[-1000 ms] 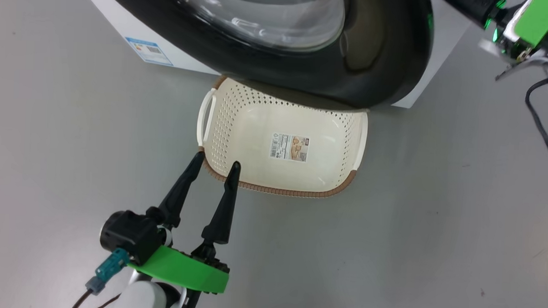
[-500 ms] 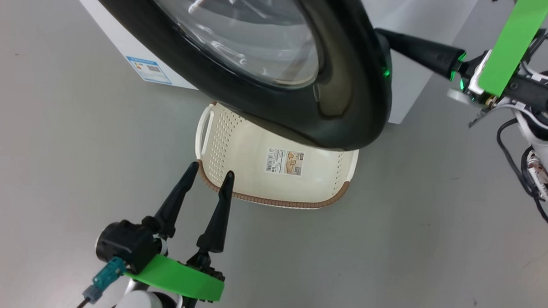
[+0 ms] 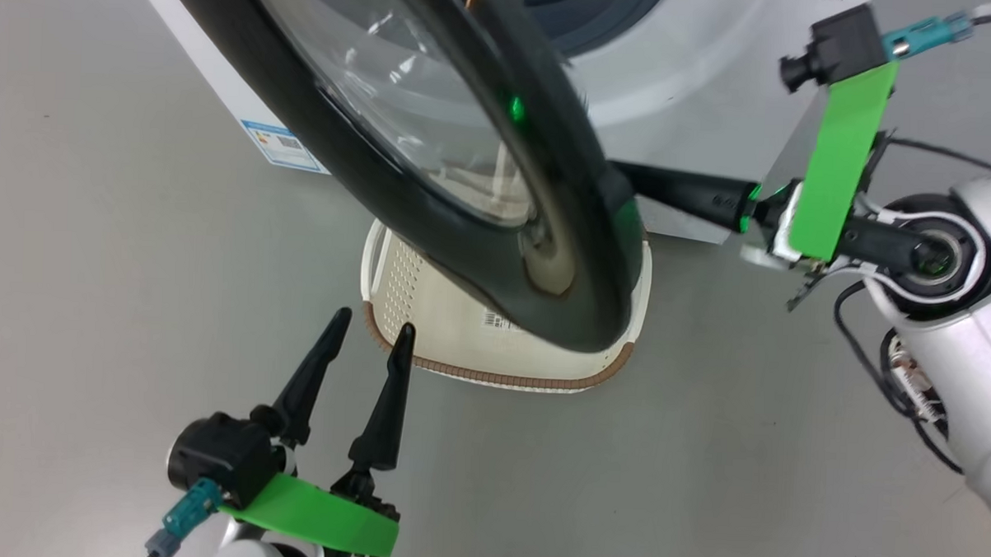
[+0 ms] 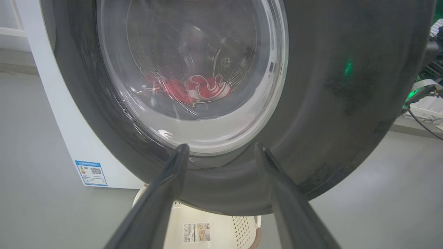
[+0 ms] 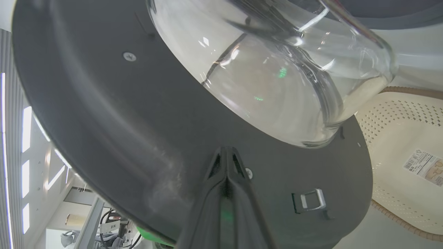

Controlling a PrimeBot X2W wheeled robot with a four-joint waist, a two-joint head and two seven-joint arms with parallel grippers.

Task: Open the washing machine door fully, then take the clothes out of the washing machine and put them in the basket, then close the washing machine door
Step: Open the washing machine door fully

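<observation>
while we keep nothing between them, the two dark fingers of our right gripper are clenched flat together. they reach in from the right, behind the edge of the washing machine door. in our right wrist view the joined tips lie against the door's inner face, on the black rim just beside the bulging glass bowl, and they seem to touch it. the door stands partly open, swung out from the white washing machine and hanging over the basket. the basket sits on the grey floor just in front of the machine, its far part hidden under the door's lower rim.

our left gripper is released, fingers spread and empty. its tips are in the air, well above the level of the basket; they do not touch it. it faces the door's outer side. in our left wrist view the clothes, red with white trim, show through the glass. they lie low in the drum, behind the door and apart from both grippers. a small blue sticker sits low on the machine's side.
</observation>
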